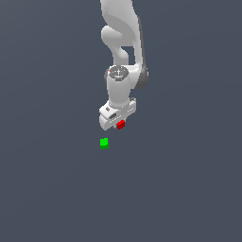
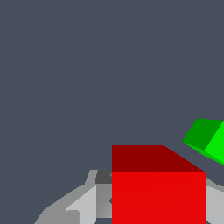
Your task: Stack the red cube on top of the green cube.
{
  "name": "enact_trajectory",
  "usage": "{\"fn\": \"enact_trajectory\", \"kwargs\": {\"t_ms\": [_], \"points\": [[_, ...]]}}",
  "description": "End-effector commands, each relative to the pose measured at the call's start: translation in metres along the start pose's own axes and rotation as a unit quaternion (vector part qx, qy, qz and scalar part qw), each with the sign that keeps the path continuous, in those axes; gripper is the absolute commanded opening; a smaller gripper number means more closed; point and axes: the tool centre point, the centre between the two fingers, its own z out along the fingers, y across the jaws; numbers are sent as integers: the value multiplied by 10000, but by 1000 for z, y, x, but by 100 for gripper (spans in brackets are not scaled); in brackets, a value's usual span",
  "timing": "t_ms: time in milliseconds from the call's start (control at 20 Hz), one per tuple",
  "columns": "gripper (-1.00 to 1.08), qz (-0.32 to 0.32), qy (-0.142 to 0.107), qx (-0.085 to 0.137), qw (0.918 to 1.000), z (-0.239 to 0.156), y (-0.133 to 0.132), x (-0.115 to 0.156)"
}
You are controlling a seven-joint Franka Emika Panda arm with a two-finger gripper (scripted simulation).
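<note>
- The pincer (image 1: 119,124) points down from the white arm (image 1: 122,42), which drops in from the top of the exterior view.
- In the wrist view the pincer (image 2: 144,205) has a grey-white finger (image 2: 85,203) showing on one side of the red cube (image 2: 158,197) and a sliver of pale metal on the other side, both right against the cube's faces.
- The pincer is therefore clenched on the red cube, which sits between the fingers and fills the space there.
- In the exterior view the red cube (image 1: 121,125) peeks out just below the pincer's white body, toward the exterior view's right of its underside.
- Whether the red cube is resting on the desk (image 1: 47,189) or held slightly above it cannot be told from either view.
- The green cube (image 1: 104,142) lies on the desk, apart from the red cube, nearer to the camera and toward the exterior view's left of the pincer.
- In the wrist view the green cube (image 2: 205,140) appears at the picture's edge, partly cut off, with a clear strip of desk (image 2: 87,65) between it and the red cube.
- The green cube is turned at an angle to the red cube, so that one of its corners faces the red cube.
- Nothing rests on top of the green cube; the two cubes are not touching.
- The desk is a plain dark blue-grey surface that fills the rest of both views.
</note>
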Motion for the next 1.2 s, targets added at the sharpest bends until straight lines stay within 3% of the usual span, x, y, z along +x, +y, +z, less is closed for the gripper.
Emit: {"fn": "enact_trajectory", "kwargs": {"t_ms": [0, 650, 1150], "points": [[-100, -1, -2, 2, 10000, -11, 0, 0], [-100, 1, 1, 2, 10000, -19, 5, 1], [-100, 1, -4, -2, 10000, 5, 47, 3]]}}
